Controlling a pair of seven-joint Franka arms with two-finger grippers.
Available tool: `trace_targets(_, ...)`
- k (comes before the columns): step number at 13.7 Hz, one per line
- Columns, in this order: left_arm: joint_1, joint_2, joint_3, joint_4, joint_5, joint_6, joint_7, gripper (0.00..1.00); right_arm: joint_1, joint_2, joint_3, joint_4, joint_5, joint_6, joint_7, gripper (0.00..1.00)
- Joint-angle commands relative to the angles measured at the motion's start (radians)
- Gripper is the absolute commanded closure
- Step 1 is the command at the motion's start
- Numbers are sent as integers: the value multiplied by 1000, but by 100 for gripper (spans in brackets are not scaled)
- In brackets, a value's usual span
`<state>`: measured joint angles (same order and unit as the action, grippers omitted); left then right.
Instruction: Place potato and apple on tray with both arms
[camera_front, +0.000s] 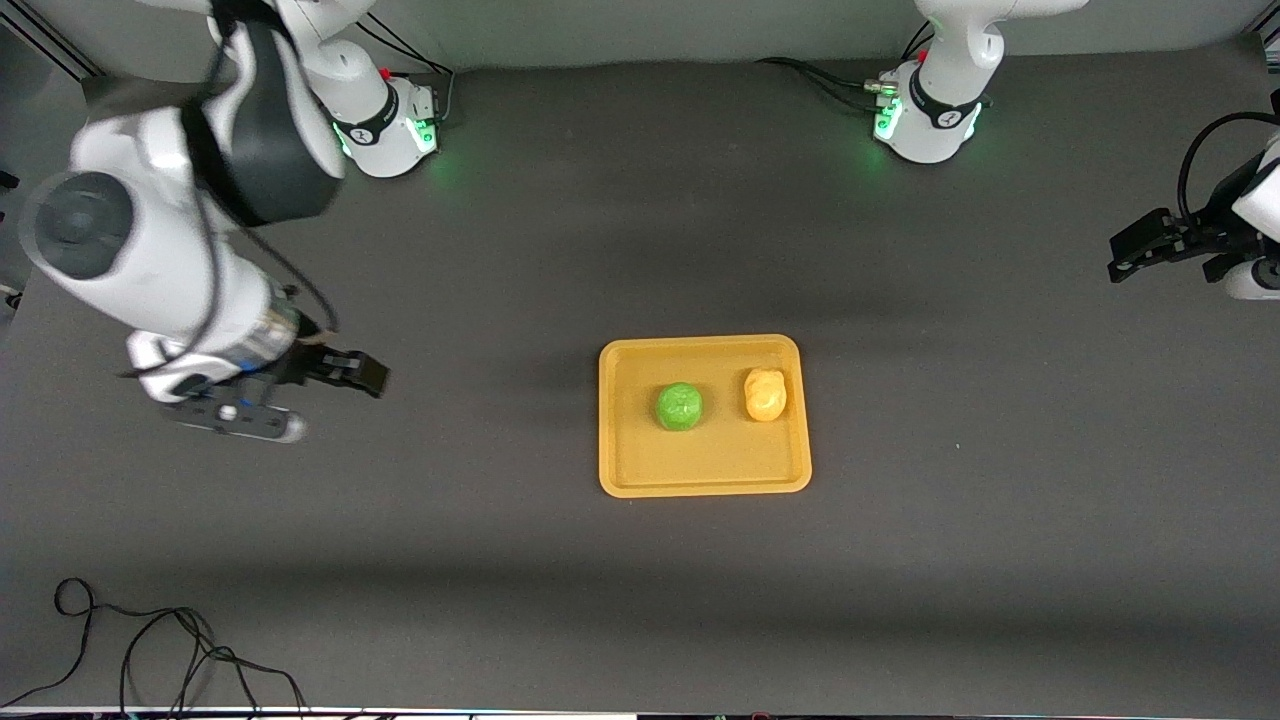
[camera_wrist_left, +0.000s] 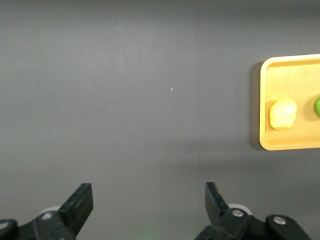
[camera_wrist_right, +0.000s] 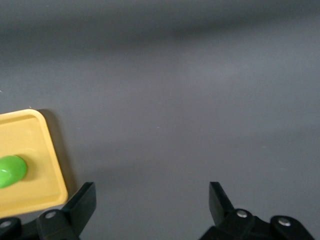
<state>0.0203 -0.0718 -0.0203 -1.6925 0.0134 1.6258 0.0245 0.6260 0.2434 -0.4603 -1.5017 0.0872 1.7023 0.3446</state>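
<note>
The apple (camera_front: 679, 407) and the potato (camera_front: 765, 394) both sat side by side on the tray (camera_front: 703, 480) at mid-counter (camera_front: 640, 600), so the placing looked done. The left end effector (camera_front: 1135, 257) hung wide open and empty over the counter at its arm's end, well apart from the tray. The right end effector (camera_front: 365, 372), also spread wide and empty, hung over bare counter toward its own end. Nothing appeared left except perhaps parking the arms.
</note>
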Motion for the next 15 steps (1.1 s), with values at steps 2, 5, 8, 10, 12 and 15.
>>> trace_targets(2,-6,-17,-3,-15,7,31,0,0,0,-101,-55,-34,-4,-62,-131,0)
trace_targets(5,-11,-6,-4,-3,11,25,9,0,-258,-160,169,-17,-9,-104,-134,0)
trace_targets(8,-13,-3,-4,2,11,29,15,0,-490,-190,369,-11,-10,-109,-136,0)
trace_targets(10,-14,-5,-4,2,11,32,28,0,-613,-208,477,-20,-10,-143,-197,0)
trace_targets(12,-16,-6,-4,4,11,31,28,0,-649,-214,506,-20,-18,-165,-207,0)
trace_targets(15,-16,-5,-6,13,11,20,66,0,-663,-236,531,-50,-32,-164,-207,0)
